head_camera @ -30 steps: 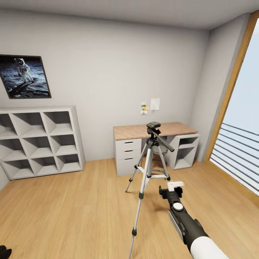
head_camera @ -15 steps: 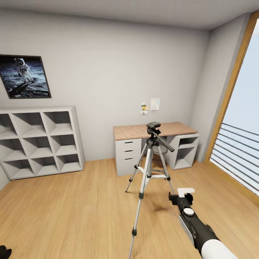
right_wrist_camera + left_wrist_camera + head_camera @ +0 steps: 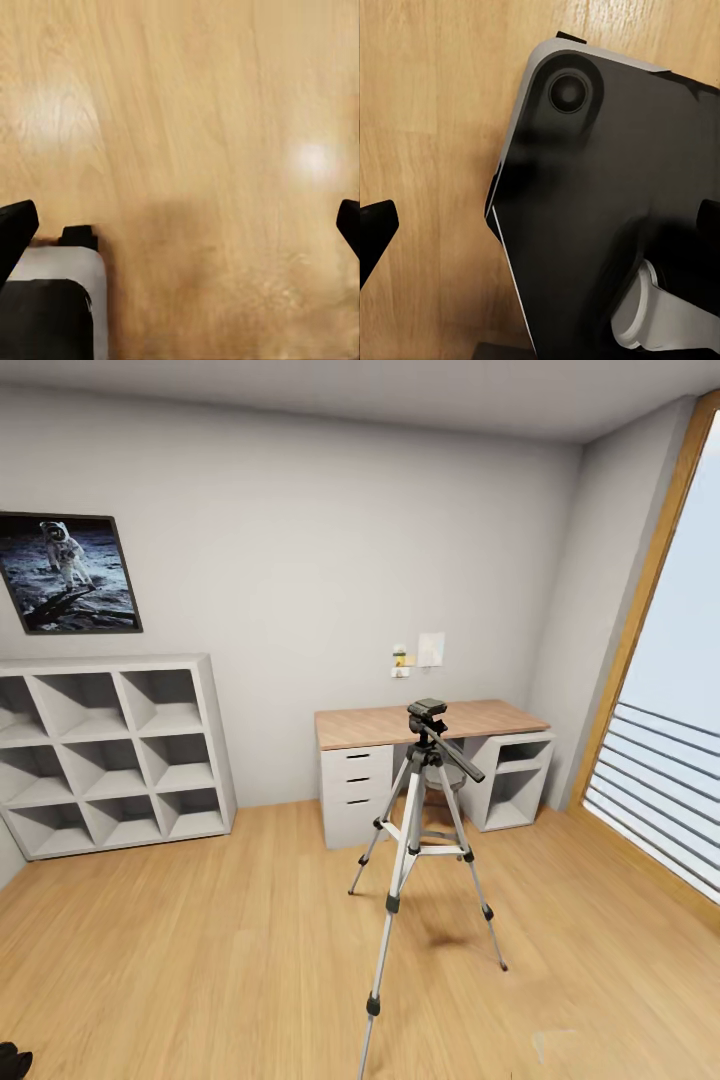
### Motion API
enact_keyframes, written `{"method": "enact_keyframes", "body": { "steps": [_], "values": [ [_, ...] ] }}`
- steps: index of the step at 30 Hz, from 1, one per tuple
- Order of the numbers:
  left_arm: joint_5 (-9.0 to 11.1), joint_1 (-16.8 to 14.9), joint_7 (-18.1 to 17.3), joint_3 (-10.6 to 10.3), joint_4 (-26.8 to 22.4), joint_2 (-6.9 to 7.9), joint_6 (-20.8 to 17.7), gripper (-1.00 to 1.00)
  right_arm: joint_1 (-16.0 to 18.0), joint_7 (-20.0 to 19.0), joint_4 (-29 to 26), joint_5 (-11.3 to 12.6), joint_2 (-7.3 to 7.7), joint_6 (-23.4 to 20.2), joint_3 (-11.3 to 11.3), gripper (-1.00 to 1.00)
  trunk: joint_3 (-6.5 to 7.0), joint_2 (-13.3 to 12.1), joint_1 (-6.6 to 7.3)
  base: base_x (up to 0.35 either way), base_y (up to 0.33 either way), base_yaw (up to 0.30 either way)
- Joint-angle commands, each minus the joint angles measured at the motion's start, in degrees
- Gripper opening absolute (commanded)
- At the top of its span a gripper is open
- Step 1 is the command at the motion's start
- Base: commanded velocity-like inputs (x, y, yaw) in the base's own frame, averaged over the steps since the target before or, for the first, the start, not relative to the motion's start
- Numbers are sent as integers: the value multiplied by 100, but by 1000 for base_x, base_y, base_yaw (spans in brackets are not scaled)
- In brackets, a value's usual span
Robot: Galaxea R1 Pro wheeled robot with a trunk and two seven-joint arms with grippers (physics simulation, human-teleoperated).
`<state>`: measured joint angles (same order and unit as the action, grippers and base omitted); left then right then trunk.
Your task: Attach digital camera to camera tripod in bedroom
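Well: one camera tripod (image 3: 420, 830), three legs, one desk (image 3: 432, 722); both fingers spread, released.

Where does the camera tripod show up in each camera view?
Head view: camera tripod stands mid-picture on the plank floor, in front of the desk.
Left wrist view: plank floor beside a dark panel.
Right wrist view: plank floor.
Shared landmark: the plank floor.
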<state>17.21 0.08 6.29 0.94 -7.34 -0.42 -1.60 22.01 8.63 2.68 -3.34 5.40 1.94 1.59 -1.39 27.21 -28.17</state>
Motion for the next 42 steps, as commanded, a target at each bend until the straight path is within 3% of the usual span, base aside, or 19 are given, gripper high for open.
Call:
{"method": "enact_keyframes", "body": {
  "steps": [1,4,14,30,37,42],
  "values": [
    [28,1,20,7,-13,-2,-16,100,-22,-2,-77,-46,-2,16,30,100,-10,12,-3,0,0,0],
    [33,1,28,10,-13,-2,-16,100,-428,-318,-76,-80,-6,-10,39,100,-10,12,-3,0,0,0],
    [54,1,38,11,-13,-1,-15,100,-1066,-640,-75,-111,-17,-24,68,100,-10,12,-3,0,0,0],
    [70,1,71,18,-13,4,-9,100,-1120,-805,-83,-50,-53,-126,27,100,-10,12,-3,0,0,0],
    [72,1,74,20,-9,5,-15,100,-1120,-817,-84,-34,-39,323,36,100,-10,12,-3,0,0,173],
    [72,1,76,21,-4,2,-16,100,-1120,-793,-84,-54,-36,410,43,100,-10,12,-3,0,0,258]
  ]
}}
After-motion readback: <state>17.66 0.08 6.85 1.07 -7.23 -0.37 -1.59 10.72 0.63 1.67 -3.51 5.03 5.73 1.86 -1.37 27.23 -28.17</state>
